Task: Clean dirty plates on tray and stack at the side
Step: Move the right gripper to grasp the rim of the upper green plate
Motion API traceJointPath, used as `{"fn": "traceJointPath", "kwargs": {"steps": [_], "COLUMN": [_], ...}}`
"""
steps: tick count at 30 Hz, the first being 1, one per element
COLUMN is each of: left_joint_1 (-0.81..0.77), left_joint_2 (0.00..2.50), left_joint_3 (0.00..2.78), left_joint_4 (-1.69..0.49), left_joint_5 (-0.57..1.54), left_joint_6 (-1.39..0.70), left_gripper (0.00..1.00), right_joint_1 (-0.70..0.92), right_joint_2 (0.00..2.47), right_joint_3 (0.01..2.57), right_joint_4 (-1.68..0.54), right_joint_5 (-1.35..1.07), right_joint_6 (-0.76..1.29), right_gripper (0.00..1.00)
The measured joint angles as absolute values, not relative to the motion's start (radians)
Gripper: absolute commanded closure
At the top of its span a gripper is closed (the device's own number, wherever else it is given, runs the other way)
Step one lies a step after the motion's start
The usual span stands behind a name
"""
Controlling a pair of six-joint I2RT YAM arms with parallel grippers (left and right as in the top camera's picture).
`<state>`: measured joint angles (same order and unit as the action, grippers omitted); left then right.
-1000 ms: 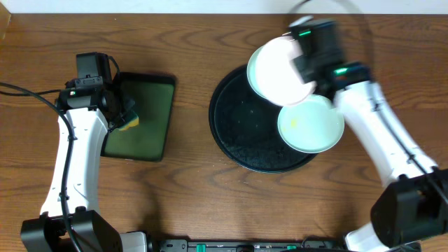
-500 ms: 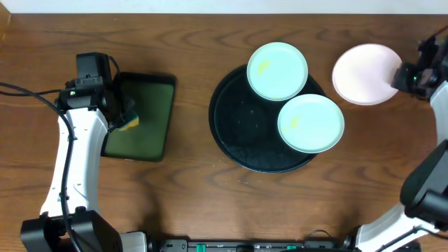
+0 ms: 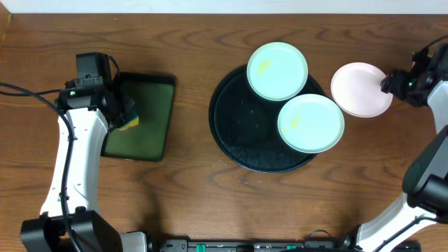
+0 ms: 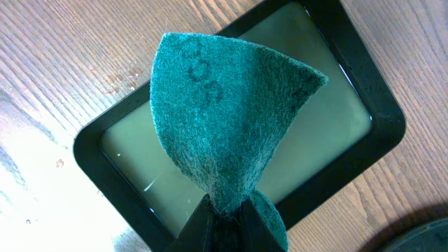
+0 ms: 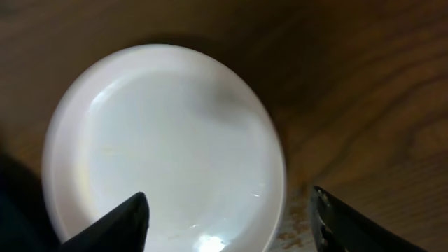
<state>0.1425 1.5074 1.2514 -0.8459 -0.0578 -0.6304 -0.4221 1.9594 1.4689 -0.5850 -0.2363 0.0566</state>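
White plate (image 5: 164, 147) apparently below open right fingers (image 5: 115, 227)

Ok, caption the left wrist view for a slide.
Left end effector pinching a green scrub pad over the small black tray.

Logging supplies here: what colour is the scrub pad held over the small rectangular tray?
Teal green; the scrub pad shows best in the left wrist view.

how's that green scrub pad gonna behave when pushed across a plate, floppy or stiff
Probably bendy but springy: the green scrub pad is pinched at its base in the left hand and curls into a cone, yet holds that shape without drooping. Its fuzzy fibrous face likely grips rather than slides. It looks thin and light.
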Motion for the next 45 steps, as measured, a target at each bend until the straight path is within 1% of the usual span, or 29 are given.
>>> {"fn": "traceJointPath", "kwargs": {"steps": [4,11,14,17,18,23,29,40,41,43,45], "left_joint_1": [0.142,0.142,0.142,0.142,0.142,0.142,0.142,0.142,0.142,0.142,0.142], "left_joint_2": [1.507,1.507,1.507,1.507,1.507,1.507,1.507,1.507,1.507,1.507,1.507], "left_joint_3": [1.251,1.251,1.251,1.251,1.251,1.251,1.251,1.251,1.251,1.251,1.251], "left_joint_4": [-0.845,-0.845,-0.845,-0.846,-0.846,-0.846,-0.849,-0.849,-0.85,-0.849,-0.849], "left_joint_5": [-0.058,-0.058,-0.058,-0.058,-0.058,-0.058,-0.058,-0.057,-0.058,-0.058,-0.058], "left_joint_6": [-0.63,-0.63,-0.63,-0.63,-0.63,-0.63,-0.63,-0.63,-0.63,-0.63,-0.63], "left_gripper": [0.92,0.93,0.93,0.92,0.93,0.93,0.92,0.93,0.92,0.92,0.93], "right_joint_1": [-0.366,-0.17,-0.074,0.02,0.048,0.147,0.201,0.19,0.187,0.183,0.182], "right_joint_2": [1.889,1.858,1.872,1.901,1.915,2.005,2.086,2.092,2.095,2.106,2.12], "right_joint_3": [1.469,1.469,1.469,1.469,1.469,1.469,1.469,1.469,1.469,1.469,1.469], "right_joint_4": [-0.561,-0.498,-0.469,-0.45,-0.443,-0.383,-0.344,-0.324,-0.32,-0.316,-0.303], "right_joint_5": [-0.292,-0.315,-0.266,-0.15,-0.113,0.049,0.134,0.165,0.157,0.144,0.123], "right_joint_6": [0.123,0.31,0.347,0.367,0.373,0.363,0.336,0.258,0.25,0.236,0.224], "right_gripper": [0.29,0.29,0.3,0.37,0.37,0.31,0.3,0.31,0.33,0.42,0.46]}}
